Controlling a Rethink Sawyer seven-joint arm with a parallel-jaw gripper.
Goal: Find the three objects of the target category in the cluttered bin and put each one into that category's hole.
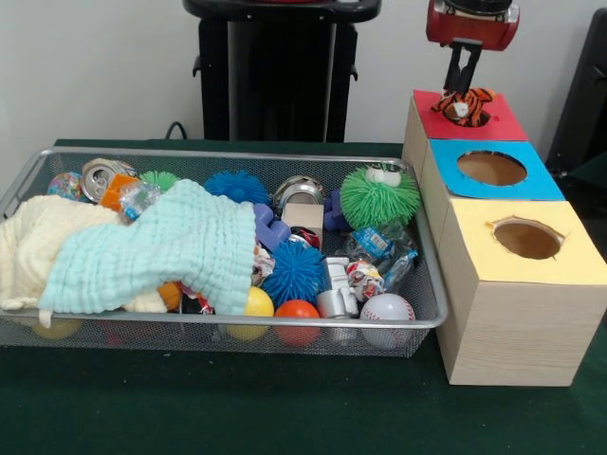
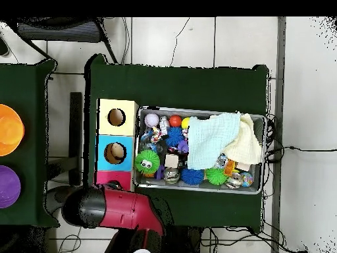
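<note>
Green felt covers the table (image 1: pixel 285 408), white wall behind, black pedestal at the far side

Striped orange tiger toy (image 1: pixel 467 106) sits in the mouth of the round hole (image 1: pixel 474 119) in the red box top (image 1: pixel 498 126), head and back above the rim, not yet dropped through

Gripper (image 1: pixel 460 88) hangs straight above the toy, dark fingers (image 1: pixel 462 72) pointing down and close together, tips at or on the toy's top. Cannot tell whether they grip it or have let go

Key relation: toy lies directly below the fingertips, in line with the hole, so the next move looks like release and a lift straight up, or a small push down if it wedges

Blue-topped box (image 1: pixel 493 171) and yellow-topped box (image 1: pixel 526 242) stand nearer the camera, holes empty

Wire bin (image 1: pixel 237 327) left of the boxes, crowded: mint cloth (image 1: pixel 171 251) over cream cloth (image 1: pixel 38 246), green spiky ball (image 1: pixel 379 197), blue spiky ball (image 1: pixel 292 271), baseball (image 1: pixel 387 308), crushed can (image 1: pixel 102 175)

Tan block and yellow ball visible, not under the cloths

Overhead view: red arm (image 2: pixel 118 207) covers the red box
</note>
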